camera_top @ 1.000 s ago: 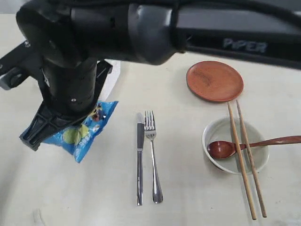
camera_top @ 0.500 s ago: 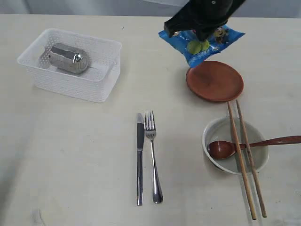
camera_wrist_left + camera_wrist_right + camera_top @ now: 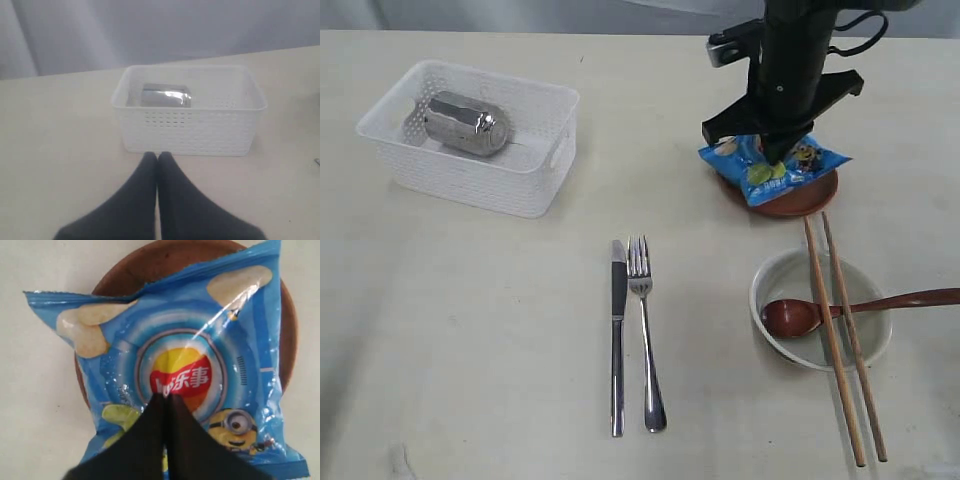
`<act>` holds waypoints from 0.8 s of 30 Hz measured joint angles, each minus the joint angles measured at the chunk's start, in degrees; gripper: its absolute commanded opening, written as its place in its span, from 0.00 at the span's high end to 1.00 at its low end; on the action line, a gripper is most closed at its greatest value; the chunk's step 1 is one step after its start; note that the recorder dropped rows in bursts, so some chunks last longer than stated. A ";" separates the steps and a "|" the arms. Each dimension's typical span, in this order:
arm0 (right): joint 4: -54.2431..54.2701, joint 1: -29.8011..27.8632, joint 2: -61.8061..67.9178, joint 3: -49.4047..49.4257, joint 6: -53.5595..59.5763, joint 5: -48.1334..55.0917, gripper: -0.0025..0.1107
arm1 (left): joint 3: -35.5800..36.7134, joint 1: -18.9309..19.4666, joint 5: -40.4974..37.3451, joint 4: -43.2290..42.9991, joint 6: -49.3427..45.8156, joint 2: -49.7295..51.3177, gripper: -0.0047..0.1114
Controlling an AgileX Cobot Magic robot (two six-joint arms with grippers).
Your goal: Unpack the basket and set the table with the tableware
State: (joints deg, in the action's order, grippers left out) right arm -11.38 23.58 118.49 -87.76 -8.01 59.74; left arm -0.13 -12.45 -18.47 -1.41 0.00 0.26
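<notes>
Over the plate (image 3: 790,209), right pincer (image 3: 775,150) clamped on chip bag (image 3: 782,172)

On my remote screens the chip bag (image 3: 775,165) showed as glossy, crinkled film, the plate (image 3: 790,208) as smooth, matt reddish wood. The cup (image 3: 467,124) gleamed mirror-bright steel; the basket (image 3: 535,190) was white perforated plastic. The knife (image 3: 617,330) and fork (image 3: 646,340) were polished steel, the chopsticks (image 3: 840,340) bare wood, the spoon (image 3: 795,316) glossy dark lacquer, the bowl (image 3: 768,278) smooth off-white, the bench (image 3: 470,330) matt and faintly scuffed.
</notes>
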 measured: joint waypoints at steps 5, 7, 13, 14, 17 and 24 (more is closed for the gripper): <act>-1.51 0.00 0.00 0.00 -0.10 -0.23 0.90 | 0.00 0.00 0.00 0.00 0.00 0.00 0.96; -1.51 0.00 0.00 0.00 -0.10 -0.23 0.78 | 0.00 0.00 0.00 0.00 0.00 0.00 0.96; -1.51 0.00 0.00 0.00 -0.10 0.02 0.55 | 0.00 0.00 0.00 0.00 0.00 0.00 0.96; -1.51 0.00 0.00 0.00 -0.22 0.24 0.55 | 0.00 0.00 0.00 0.00 0.00 0.00 0.96; -1.51 -0.27 -0.98 0.00 -0.22 1.06 0.55 | 0.00 0.00 0.00 0.00 0.00 0.00 0.96; 0.03 -6.44 -6.32 0.48 -1.26 2.50 0.73 | 0.00 0.00 0.00 0.00 0.00 0.00 0.96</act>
State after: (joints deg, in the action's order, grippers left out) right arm -11.35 17.14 112.17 -87.28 -9.27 62.23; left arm -0.13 -12.45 -18.47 -1.41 0.00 0.26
